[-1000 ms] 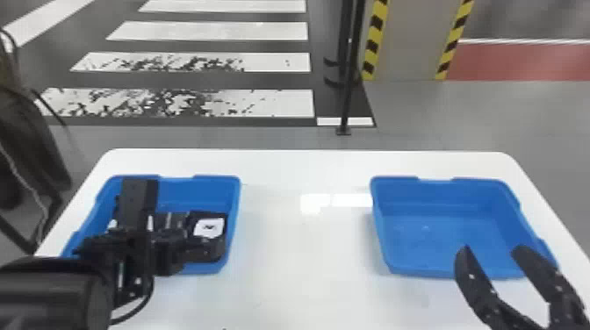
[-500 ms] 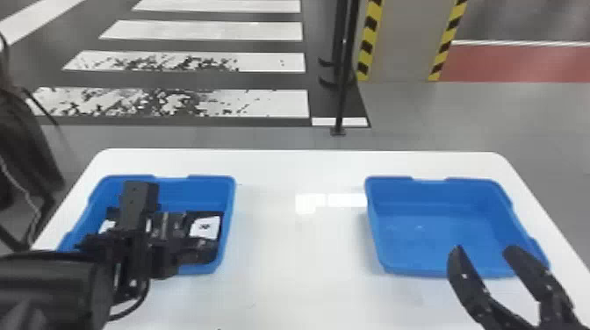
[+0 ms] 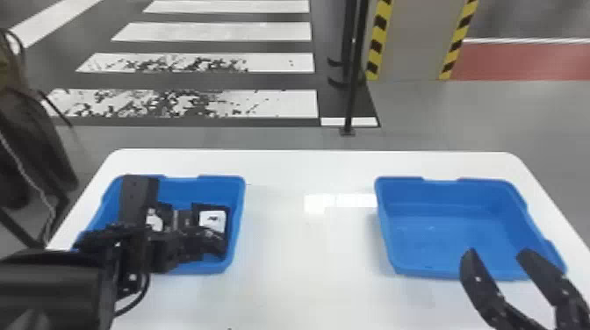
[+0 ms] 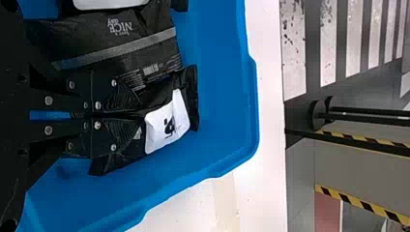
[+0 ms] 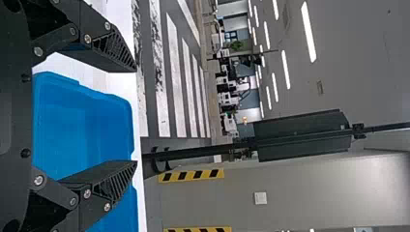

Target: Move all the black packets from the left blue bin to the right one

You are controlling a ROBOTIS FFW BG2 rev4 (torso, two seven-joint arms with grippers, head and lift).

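Packet (image 4: 168, 124), black with white label, lies pinched between the left claw's (image 3: 216, 242) fingertips.

The packet (image 4: 191, 96) at the left gripper (image 3: 204, 239) was black, its label (image 4: 167, 128) white with black marks; another black packet (image 4: 101, 43) beside that gripper bore a grey stripe. Blue coloured the left bin (image 3: 239, 206) around it and the right bin (image 3: 443, 210) by the right gripper (image 3: 498, 252).
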